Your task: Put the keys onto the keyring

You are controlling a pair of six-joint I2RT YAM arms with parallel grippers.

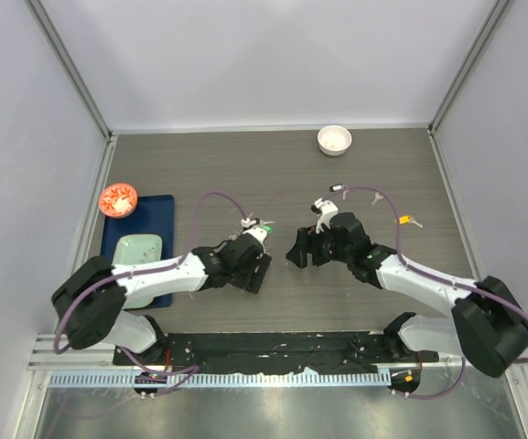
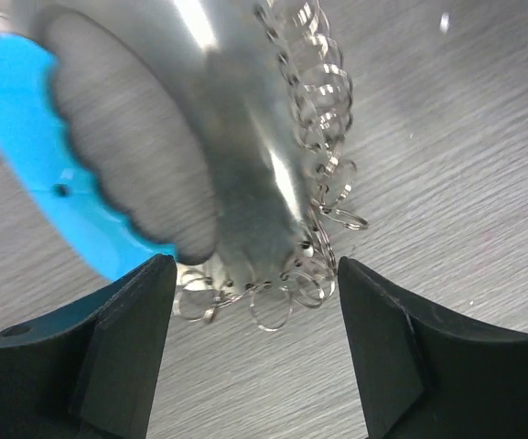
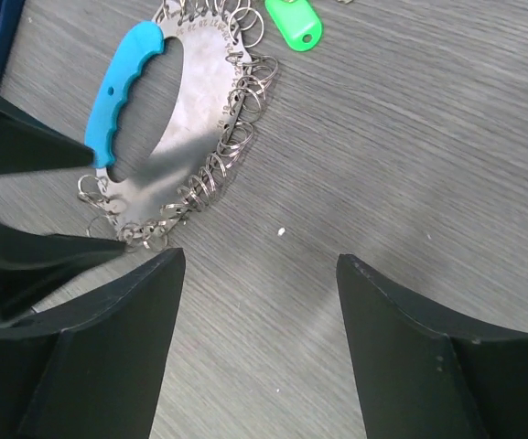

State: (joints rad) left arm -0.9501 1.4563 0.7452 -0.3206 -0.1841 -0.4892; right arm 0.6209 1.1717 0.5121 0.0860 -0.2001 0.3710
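Observation:
The keyring (image 3: 186, 110) lies flat on the table: a silver plate edged with small wire rings (image 2: 323, 165) and a blue handle (image 2: 35, 174). A key with a green tag (image 3: 293, 23) rests at its far end. My left gripper (image 2: 254, 274) is open, its fingertips either side of the ring's near end, with the nearest small rings just beyond them. My right gripper (image 3: 262, 265) is open over bare table, just right of the keyring. In the top view the left gripper (image 1: 250, 261) hides most of the keyring. A black-tagged key (image 1: 337, 188) and a yellow-tagged key (image 1: 411, 220) lie further right.
A small white bowl (image 1: 334, 139) stands at the back of the table. At the left lies a blue tray (image 1: 158, 215) with a pale green plate (image 1: 139, 249) and a red dish (image 1: 117, 198) at its corner. Walls close in the table on three sides.

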